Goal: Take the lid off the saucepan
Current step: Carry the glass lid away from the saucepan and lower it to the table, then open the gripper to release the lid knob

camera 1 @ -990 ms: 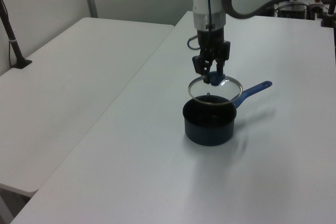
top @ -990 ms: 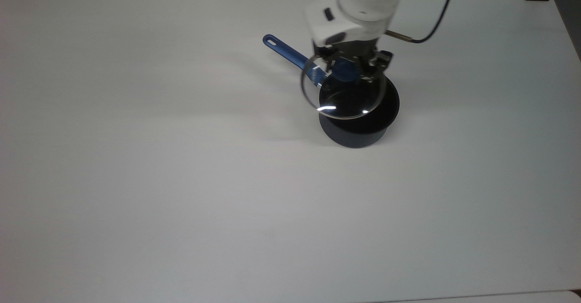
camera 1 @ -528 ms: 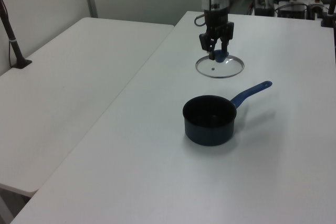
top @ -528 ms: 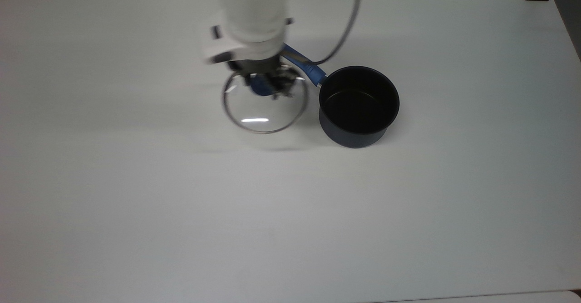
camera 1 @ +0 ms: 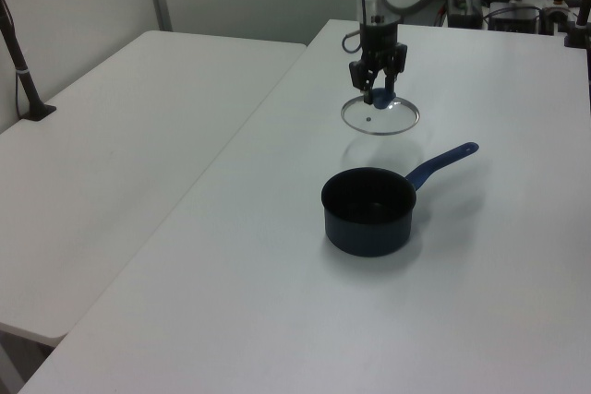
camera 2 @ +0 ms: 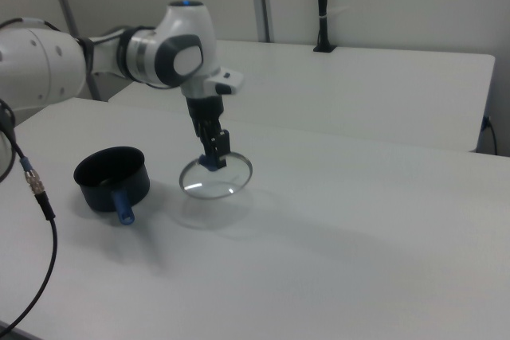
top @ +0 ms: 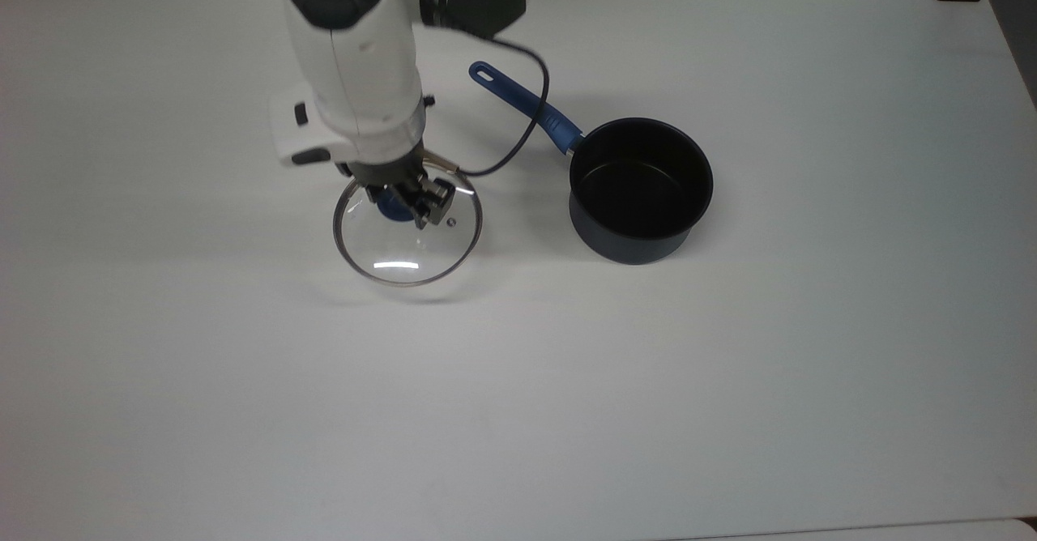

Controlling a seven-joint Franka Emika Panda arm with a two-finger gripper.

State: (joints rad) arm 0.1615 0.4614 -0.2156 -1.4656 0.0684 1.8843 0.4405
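We see the gripper (top: 403,201) (camera 1: 379,89) (camera 2: 213,154) with its jaws pinching the blue knob (top: 394,209) of the lid (top: 407,236) (camera 1: 379,116) (camera 2: 215,176), which hangs level above the white worktop (top: 729,363) (camera 1: 480,302) (camera 2: 358,228) with its shadow cast below it. We find the pan (top: 641,189) (camera 1: 368,211) (camera 2: 111,178) standing open on the worktop, well apart from the lid toward the top view's right, its handle (top: 522,100) (camera 1: 443,161) pointing to the top view's upper left.
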